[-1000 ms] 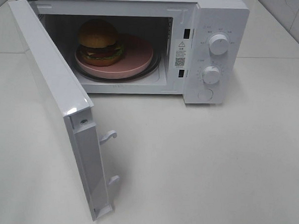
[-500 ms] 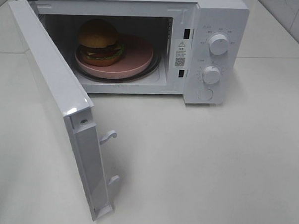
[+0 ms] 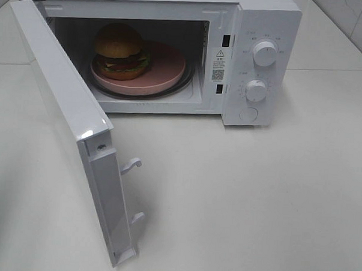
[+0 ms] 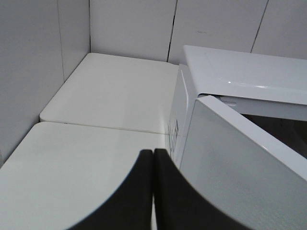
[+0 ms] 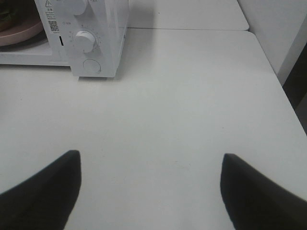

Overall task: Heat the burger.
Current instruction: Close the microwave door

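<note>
The burger (image 3: 118, 49) sits on the pink plate (image 3: 169, 72) inside the microwave (image 3: 267, 19); loading looks done. The door (image 3: 68, 106) hangs wide open. Shutting it and setting the lower dial (image 3: 255, 90) remain. The left gripper (image 4: 153, 153) has its jaws pressed together, empty, just outside the door. The right gripper (image 5: 149, 155) is spread wide, empty, in front of the microwave's dials.

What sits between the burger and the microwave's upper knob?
Exterior high view: right of the burger comes bare pink plate, then the labelled frame strip, then the upper knob.
</note>
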Tool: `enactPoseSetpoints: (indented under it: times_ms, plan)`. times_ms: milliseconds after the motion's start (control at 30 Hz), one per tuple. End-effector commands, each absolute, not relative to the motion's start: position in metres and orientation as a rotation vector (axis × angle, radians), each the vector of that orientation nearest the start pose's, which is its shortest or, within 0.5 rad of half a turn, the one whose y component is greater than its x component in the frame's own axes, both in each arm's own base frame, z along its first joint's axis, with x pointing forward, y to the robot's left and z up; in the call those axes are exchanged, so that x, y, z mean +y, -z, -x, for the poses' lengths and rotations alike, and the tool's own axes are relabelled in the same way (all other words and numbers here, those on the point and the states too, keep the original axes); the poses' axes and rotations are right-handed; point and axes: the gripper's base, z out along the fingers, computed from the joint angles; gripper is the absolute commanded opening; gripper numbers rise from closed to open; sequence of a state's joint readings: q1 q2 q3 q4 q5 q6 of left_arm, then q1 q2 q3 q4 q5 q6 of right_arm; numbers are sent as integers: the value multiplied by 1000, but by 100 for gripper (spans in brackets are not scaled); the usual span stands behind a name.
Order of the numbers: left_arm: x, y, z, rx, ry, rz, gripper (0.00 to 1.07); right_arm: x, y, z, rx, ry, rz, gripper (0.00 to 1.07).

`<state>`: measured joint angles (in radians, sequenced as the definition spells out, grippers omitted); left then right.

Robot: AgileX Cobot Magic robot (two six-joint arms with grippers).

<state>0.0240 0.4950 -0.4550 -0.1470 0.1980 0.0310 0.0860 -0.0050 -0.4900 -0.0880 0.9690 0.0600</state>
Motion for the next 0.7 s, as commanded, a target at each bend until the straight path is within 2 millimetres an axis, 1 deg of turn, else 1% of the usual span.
enactPoseSetpoints:
  times_ms: [33, 67, 100, 133, 167, 267, 333, 433, 500, 567, 600, 667, 700]
  plan:
    - [3, -299, -126, 1636, 67, 110, 0, -7, -283, 5, 1919, 16, 27, 76]
    - [4, -290, -131, 1604, 51, 112, 0, -7, -283, 5, 1919, 16, 27, 76]
    - [4, -290, -131, 1604, 51, 112, 0, -7, -283, 5, 1919, 16, 27, 76]
    - [5, -285, -134, 1589, 42, 112, 0, -7, -283, 5, 1919, 16, 27, 76]
    - [5, -274, -138, 1570, 19, 96, 0, -7, -283, 5, 1919, 16, 27, 76]
    - [5, -270, -140, 1560, 7, 82, 0, -7, -283, 5, 1919, 16, 27, 76]
    - [2, -256, -149, 1535, -18, 4, 0, -7, -283, 5, 1919, 16, 27, 76]
    - [1, -253, -152, 1553, -14, -10, 0, -7, -283, 5, 1919, 16, 27, 76]
    - [-5, -241, -166, 1592, 47, -67, 0, -7, -283, 5, 1919, 16, 27, 76]
    - [-7, -239, -169, 1598, 63, -77, 0, -7, -283, 5, 1919, 16, 27, 76]
    - [-10, -232, -176, 1614, 103, -102, 0, -7, -283, 5, 1919, 16, 27, 76]
    - [-12, -230, -179, 1617, 116, -116, 0, -7, -283, 5, 1919, 16, 27, 76]
    - [-15, -224, -185, 1630, 142, -147, 0, -7, -283, 5, 1919, 16, 27, 76]
